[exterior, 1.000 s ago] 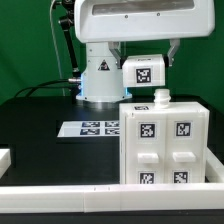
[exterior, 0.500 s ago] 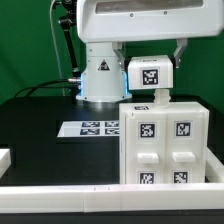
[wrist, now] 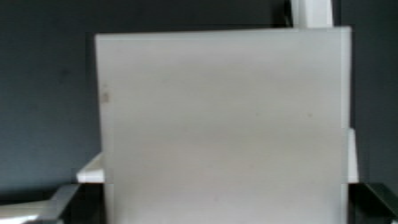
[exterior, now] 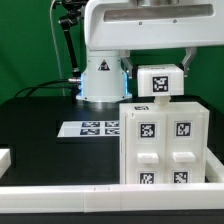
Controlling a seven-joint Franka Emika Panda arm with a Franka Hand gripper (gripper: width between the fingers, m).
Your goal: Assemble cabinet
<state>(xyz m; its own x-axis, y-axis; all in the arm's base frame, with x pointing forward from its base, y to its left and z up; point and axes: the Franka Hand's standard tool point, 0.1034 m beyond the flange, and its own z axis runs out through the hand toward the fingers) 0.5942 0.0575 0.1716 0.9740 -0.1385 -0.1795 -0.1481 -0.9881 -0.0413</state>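
Note:
The cabinet [exterior: 165, 145] is a large white box with two tagged door panels, standing at the exterior view's right on the black table. My gripper [exterior: 161, 74] is shut on a white tagged block [exterior: 162, 83] and holds it just above the cabinet's top, touching or nearly touching it. In the wrist view the block's plain white face [wrist: 222, 120] fills most of the picture, with my gripper [wrist: 217, 214] around it and a fingertip [wrist: 57, 205] showing at each lower corner. The cabinet's top peg is partly hidden behind the block.
The marker board [exterior: 90, 128] lies flat to the exterior view's left of the cabinet. The white robot base [exterior: 100, 78] with a triangle sticker stands behind it. A white rail [exterior: 90, 196] runs along the front edge, and a white piece [exterior: 5, 158] sits at the far left.
My gripper has carried the tagged block toward the exterior view's right and down, staying just over the cabinet's top, partly covering the peg.

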